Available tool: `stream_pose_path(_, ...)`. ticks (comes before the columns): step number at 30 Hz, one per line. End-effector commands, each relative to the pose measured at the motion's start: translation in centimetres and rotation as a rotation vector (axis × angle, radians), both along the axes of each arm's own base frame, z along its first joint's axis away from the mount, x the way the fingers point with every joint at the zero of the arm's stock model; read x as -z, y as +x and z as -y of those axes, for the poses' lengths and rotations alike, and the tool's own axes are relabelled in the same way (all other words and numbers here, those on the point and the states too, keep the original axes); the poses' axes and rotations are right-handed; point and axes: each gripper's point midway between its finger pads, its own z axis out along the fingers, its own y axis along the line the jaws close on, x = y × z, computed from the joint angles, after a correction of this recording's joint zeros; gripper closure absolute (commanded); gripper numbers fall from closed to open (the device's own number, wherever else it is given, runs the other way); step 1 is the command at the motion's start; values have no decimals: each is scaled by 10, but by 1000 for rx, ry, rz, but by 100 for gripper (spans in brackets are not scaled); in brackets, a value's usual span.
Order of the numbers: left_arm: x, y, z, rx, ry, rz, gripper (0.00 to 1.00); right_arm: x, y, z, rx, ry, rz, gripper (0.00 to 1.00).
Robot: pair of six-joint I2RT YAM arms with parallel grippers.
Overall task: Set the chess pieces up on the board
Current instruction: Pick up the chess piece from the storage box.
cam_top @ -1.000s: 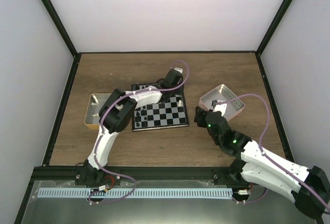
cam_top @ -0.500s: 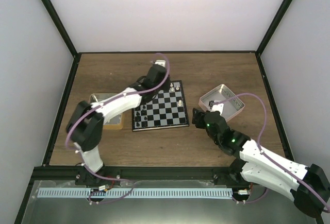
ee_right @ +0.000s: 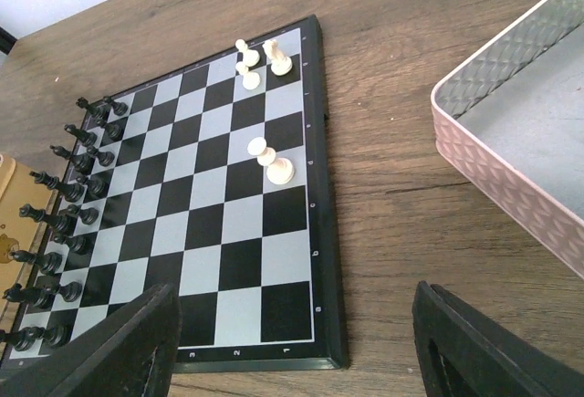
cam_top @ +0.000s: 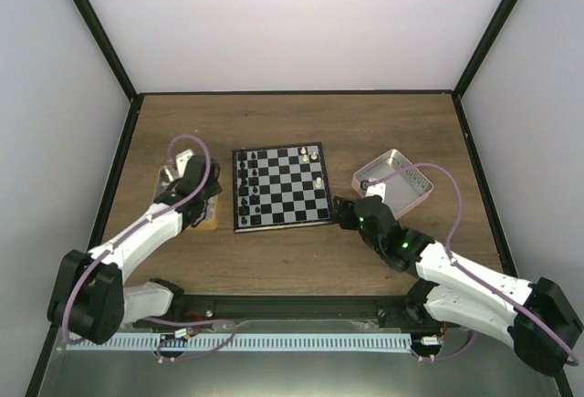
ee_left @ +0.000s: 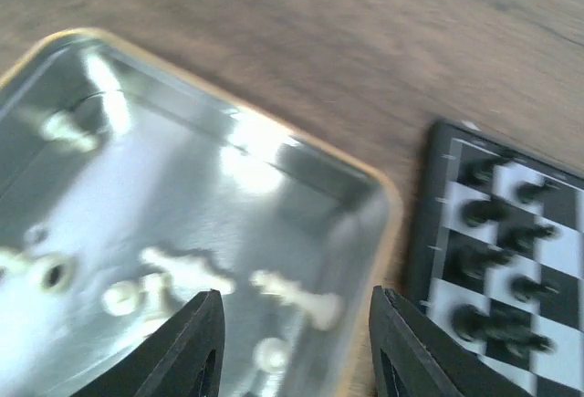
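Note:
The board (cam_top: 279,188) lies mid-table. Black chess pieces (cam_top: 245,183) fill its left two columns, and four cream ones (cam_top: 311,153) stand at its right side. My left gripper (cam_top: 193,192) is open and empty over the tan tray (cam_top: 163,181). In the left wrist view the gripper (ee_left: 297,351) hangs above several cream pieces (ee_left: 294,293) lying in the tray (ee_left: 274,141). My right gripper (cam_top: 345,213) is open and empty just off the board's near right corner. The right wrist view shows it (ee_right: 292,351) low over the board (ee_right: 210,205).
A pink tray (cam_top: 396,178) stands right of the board and shows at the right wrist view's edge (ee_right: 511,169). The black frame rail (cam_top: 274,304) runs along the near edge. Bare wood lies behind the board.
My left arm has swung from over the board's far side to the left and now hangs over the tan tray. My right gripper has drifted slightly left toward the board's corner.

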Motion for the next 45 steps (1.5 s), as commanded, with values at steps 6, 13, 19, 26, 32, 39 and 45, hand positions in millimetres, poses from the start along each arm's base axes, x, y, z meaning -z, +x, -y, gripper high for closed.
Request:
stream_pose_path(6, 48, -12, -48, -215, -211, -86, 68, -19, 6, -10, -18, 49, 26, 30)
stream_pose_path(13, 70, -4, -55, -198, -241, -194, 68, -24, 7, -8, -5, 56, 39, 31)
stream_pose_path(19, 84, 0, -53, -169, -240, -261, 65, -17, 7, -9, -14, 44, 29, 30)
stream_pose_path(26, 85, 11, -58, -190, -218, -252, 66, -14, 6, -9, -15, 38, 24, 30)
stream_pose_path(32, 95, 14, -60, -193, -204, -274, 66, -14, 6, -7, -10, 33, 27, 30)
stream_pose_path(39, 107, 17, -63, -199, -183, -296, 69, -12, 6, -7, -11, 28, 24, 30)
stream_pose_path(45, 109, 24, -62, -167, -162, -296, 69, -11, 6, -7, -8, 27, 24, 30)
